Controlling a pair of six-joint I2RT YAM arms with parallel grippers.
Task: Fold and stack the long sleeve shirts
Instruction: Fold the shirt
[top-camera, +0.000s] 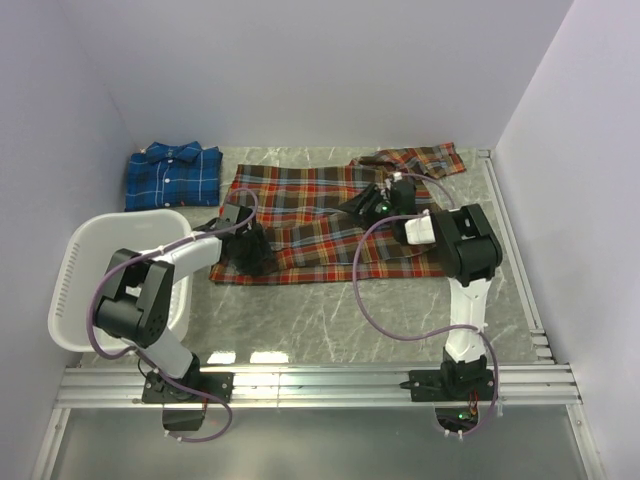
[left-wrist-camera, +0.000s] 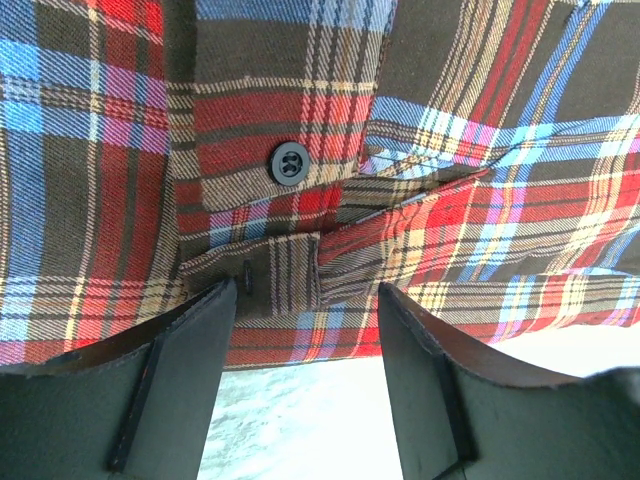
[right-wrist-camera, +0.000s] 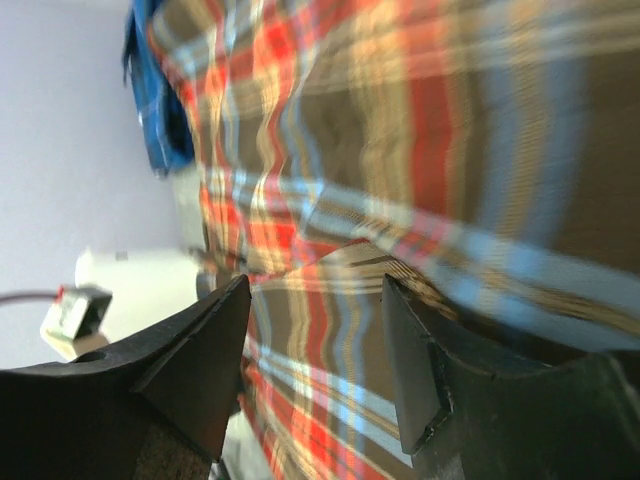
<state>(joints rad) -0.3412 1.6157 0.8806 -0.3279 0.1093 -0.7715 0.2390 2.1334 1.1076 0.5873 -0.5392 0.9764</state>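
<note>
Grey bench (top-camera: 400, 310), red-orange shirt (top-camera: 310, 200) spread flat, mid-fold.
Left hand (left-wrist-camera: 305, 300), right hand (right-wrist-camera: 315, 290) parted over cloth, empty; next, likely pinching shirt edges.

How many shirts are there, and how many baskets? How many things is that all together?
Shirts: 2, the red-orange plaid shirt and the blue plaid shirt
Baskets: 1, the white basket
Total: 3

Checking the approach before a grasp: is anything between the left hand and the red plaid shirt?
Nothing visible does. The left hand hangs open at the near hem of the red plaid shirt, with only cloth ahead of it. The white basket sits off to its left.
</note>
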